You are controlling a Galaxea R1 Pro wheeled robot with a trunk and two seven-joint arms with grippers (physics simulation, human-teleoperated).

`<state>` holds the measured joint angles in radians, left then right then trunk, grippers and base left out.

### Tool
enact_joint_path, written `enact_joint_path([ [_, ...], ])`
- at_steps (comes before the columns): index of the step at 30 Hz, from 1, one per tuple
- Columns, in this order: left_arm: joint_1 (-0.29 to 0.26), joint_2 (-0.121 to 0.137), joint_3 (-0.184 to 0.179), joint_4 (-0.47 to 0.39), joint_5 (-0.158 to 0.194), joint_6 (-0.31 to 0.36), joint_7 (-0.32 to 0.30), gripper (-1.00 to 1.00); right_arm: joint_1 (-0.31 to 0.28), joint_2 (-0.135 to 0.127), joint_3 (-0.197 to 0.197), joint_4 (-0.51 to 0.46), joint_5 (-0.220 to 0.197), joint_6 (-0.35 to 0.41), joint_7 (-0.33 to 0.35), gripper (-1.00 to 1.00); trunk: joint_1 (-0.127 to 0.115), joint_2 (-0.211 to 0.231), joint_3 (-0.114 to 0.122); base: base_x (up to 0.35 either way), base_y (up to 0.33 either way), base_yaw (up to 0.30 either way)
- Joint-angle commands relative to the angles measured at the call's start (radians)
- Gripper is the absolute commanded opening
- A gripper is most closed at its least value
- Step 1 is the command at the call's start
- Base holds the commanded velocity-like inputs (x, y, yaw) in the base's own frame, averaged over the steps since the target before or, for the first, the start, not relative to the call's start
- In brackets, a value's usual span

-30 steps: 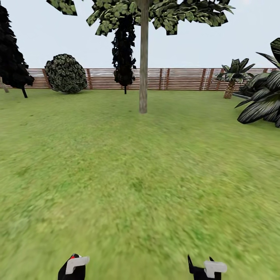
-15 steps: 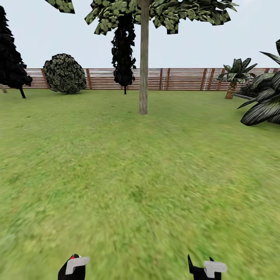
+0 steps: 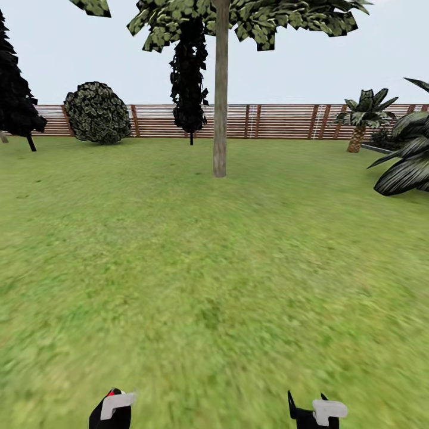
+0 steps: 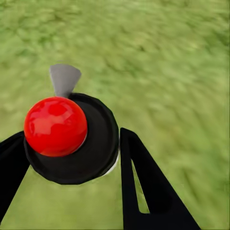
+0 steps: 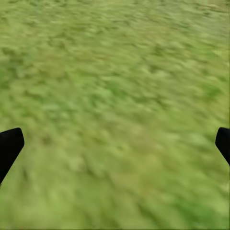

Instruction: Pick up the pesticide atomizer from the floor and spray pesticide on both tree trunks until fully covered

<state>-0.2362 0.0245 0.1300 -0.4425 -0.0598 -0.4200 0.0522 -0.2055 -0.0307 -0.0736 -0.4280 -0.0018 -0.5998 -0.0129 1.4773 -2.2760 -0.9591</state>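
Note:
My left gripper (image 4: 72, 160) is shut on the pesticide atomizer (image 4: 55, 125), which has a red ball top, a black round cap and a grey nozzle. In the head view the left gripper (image 3: 113, 409) and the right gripper (image 3: 313, 411) sit at the bottom edge over the garden lawn (image 3: 208, 268). My right gripper (image 5: 116, 143) is open above bare grass. Straight ahead stands one tree with a pale grey-brown trunk (image 3: 220, 95) and a leafy crown (image 3: 256, 18), some way off.
A brown slat fence (image 3: 280, 121) closes the far side. A near-black slim tree (image 3: 189, 77) stands behind the trunk. A round bush (image 3: 98, 113) and a dark conifer (image 3: 15, 95) are at left. A small palm (image 3: 363, 116) and a broad-leaved plant (image 3: 408, 167) are at right.
The whole head view has crept forward toward the tree: the trunk's base sits slightly lower and the side plants have spread outward. Both grippers hold the same pose.

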Motion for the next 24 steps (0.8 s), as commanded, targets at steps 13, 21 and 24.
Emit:
enact_joint_path([
  [13,0.0,0.0,0.0,0.001,0.0,0.0,0.0,-1.0,0.0,0.0,0.0,-0.001,0.0,0.0,0.0,1.0,0.0,0.0,0.0,0.339,0.0,0.0],
  [21,0.0,0.0,0.0,0.001,0.0,0.0,0.0,-1.0,0.0,0.0,0.0,0.0,0.0,0.0,0.0,1.0,0.0,0.0,0.0,0.339,0.0,0.0],
  [24,0.0,0.0,0.0,0.003,0.0,0.0,0.0,-1.0,0.0,0.0,0.0,0.0,0.0,0.0,0.0,1.0,0.0,0.0,0.0,0.339,0.0,0.0],
])
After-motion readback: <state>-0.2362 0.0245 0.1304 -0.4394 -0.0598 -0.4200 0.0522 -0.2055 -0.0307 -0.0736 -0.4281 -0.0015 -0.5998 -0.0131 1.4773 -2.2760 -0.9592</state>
